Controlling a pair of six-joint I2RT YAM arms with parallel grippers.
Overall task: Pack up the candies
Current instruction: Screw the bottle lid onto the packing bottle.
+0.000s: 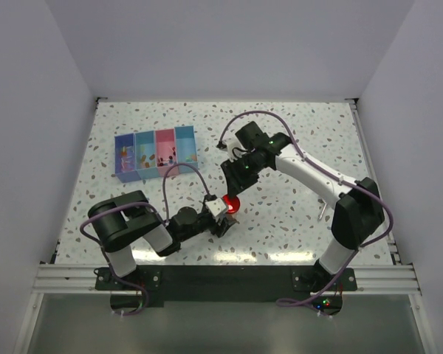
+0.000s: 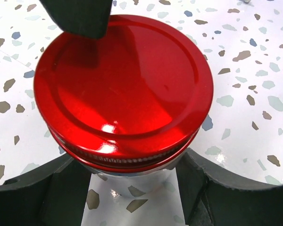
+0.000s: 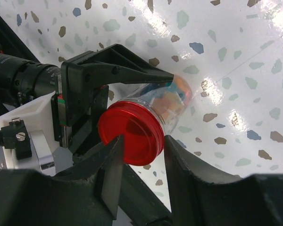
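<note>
A clear jar [image 3: 175, 100] with a round red lid [image 2: 122, 89] stands on the speckled table, and candies [image 3: 170, 94] show through its glass. My left gripper [image 2: 131, 184] reaches in from the side, its fingers [image 2: 194, 181] closed against the glass below the lid. My right gripper [image 3: 141, 141] comes down from above, open, with its jaws partly drawn in. One of its fingertips [image 2: 80, 19] overlaps the lid's edge and seems to hover just over it. More candies [image 1: 151, 156] lie in the tray.
The four-compartment tray [image 1: 118, 156], in blue, teal and pink, sits at the back left of the table. White walls close in the table on three sides. Both arms meet near the table's middle, at the lid [image 1: 232, 204].
</note>
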